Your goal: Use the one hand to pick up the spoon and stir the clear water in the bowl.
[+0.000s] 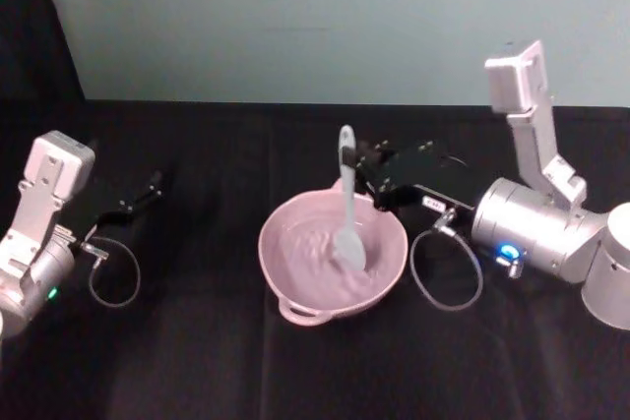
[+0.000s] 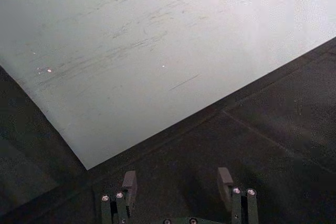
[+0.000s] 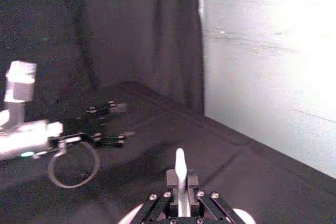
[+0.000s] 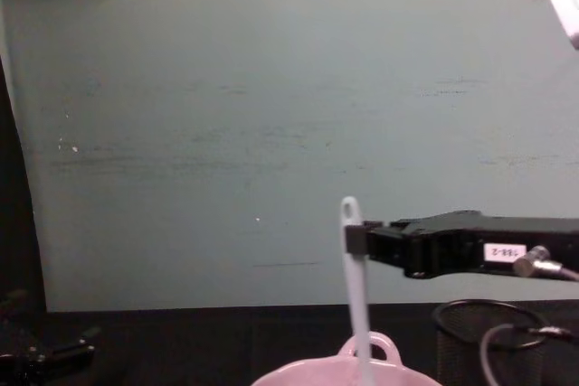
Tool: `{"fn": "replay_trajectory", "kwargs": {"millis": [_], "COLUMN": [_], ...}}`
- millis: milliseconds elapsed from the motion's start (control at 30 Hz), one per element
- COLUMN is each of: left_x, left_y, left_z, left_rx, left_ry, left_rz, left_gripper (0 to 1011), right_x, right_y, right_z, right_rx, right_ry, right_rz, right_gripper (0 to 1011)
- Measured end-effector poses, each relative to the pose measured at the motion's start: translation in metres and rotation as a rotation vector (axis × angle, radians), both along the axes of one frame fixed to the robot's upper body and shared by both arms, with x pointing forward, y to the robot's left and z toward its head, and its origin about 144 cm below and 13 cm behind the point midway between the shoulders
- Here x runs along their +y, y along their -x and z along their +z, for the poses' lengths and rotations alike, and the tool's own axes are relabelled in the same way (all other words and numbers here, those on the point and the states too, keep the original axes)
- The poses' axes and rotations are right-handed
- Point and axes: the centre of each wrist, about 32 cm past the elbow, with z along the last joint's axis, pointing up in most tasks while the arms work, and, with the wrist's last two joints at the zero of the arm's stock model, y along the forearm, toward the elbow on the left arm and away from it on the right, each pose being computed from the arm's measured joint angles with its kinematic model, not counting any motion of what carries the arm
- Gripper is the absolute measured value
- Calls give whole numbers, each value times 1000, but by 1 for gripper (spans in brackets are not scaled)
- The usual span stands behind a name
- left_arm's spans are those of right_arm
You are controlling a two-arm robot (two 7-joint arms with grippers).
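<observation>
At the middle of the black-draped desk (image 1: 197,361) stands the pale pink round bowl (image 1: 268,243), clear water (image 1: 310,243) inside. My black flat right pincer (image 1: 359,166) is closed tight on the upper handle of the long slim white plastic spoon (image 1: 346,206), just below its holed tip; the paddle head sits in the water. I judge the spoon light, stiff, a little slick, so this high hold suits stirring. My left pincer (image 1: 150,189) rests near the left edge, fingers (image 2: 129,182) spread, holding nothing.
</observation>
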Motion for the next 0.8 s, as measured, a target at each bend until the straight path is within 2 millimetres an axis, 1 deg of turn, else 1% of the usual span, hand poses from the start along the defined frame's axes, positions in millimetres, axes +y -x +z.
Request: {"fn": "replay_trajectory", "kwargs": {"millis": [200, 433, 633, 733, 800], "left_x": [0, 0, 0, 0, 0], "left_y": [0, 0, 0, 0, 0], "left_z": [0, 0, 0, 0, 0], "left_rx": [0, 0, 0, 0, 0], "left_ry": [0, 0, 0, 0, 0], "left_rz": [0, 0, 0, 0, 0], "left_gripper": [1011, 1011, 1011, 1011, 1011], "right_x": [18, 32, 36, 35, 32], "right_y": [7, 1, -10, -14, -20], "right_z": [-2, -7, -15, -17, -20], "right_rx": [0, -3, 8, 12, 17], "right_ry": [-13, -47, -79, -89, -98], "right_rz": [59, 80, 70, 59, 38], "right_gripper": [111, 111, 111, 111, 112]}}
